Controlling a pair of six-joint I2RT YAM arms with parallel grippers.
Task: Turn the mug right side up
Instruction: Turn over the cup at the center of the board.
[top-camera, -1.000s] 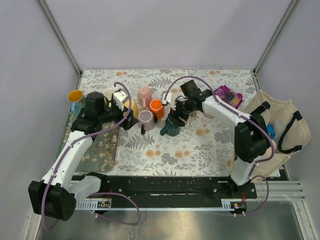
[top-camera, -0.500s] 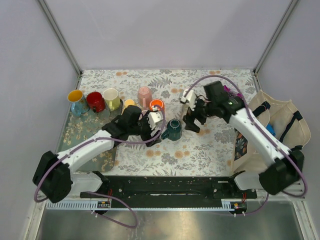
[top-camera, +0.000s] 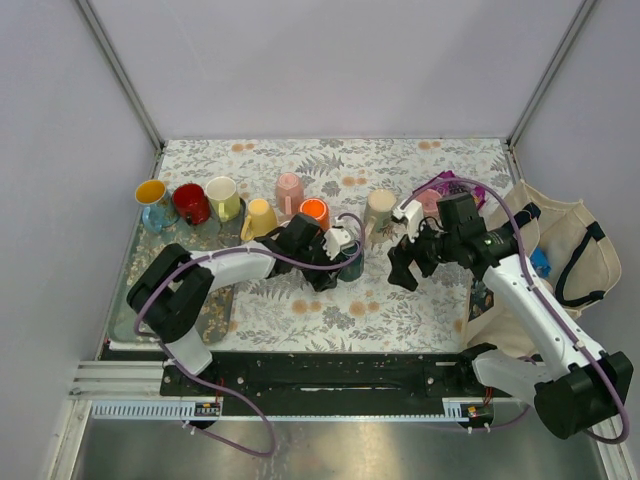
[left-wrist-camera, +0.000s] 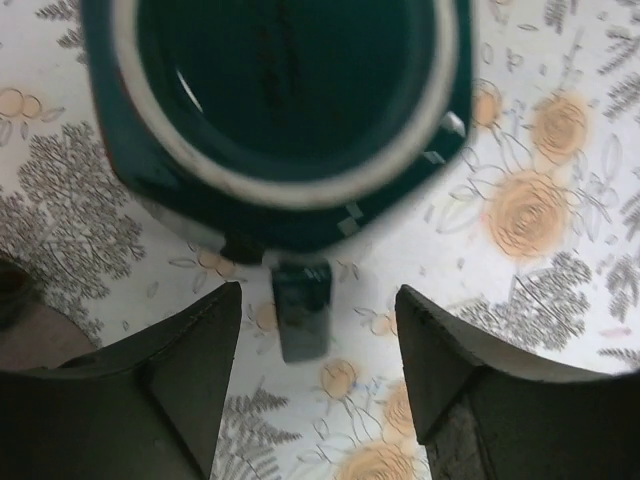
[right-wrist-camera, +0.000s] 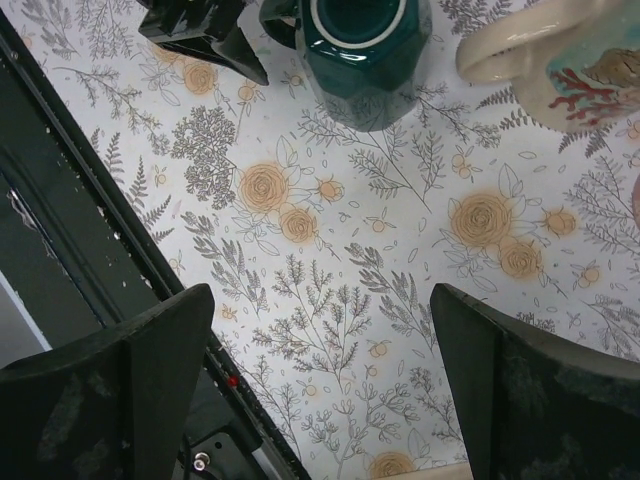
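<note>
The dark teal mug stands upside down on the flowered cloth with its opening down. It also shows in the right wrist view and, half hidden, in the top view. Its handle points between my left gripper's open fingers and touches neither. My left gripper is open and low at the mug's near-left side. My right gripper is open and empty. It hangs over bare cloth to the right of the mug, apart from it.
A row of mugs stands behind: yellow, red, cream, yellow, upside-down pink, orange, beige. A purple packet and a tote bag lie right. A tray lies left.
The right gripper let go of the teal mug and drew back to the right. The left gripper swung right to the mug. The mug still stands upside down.
</note>
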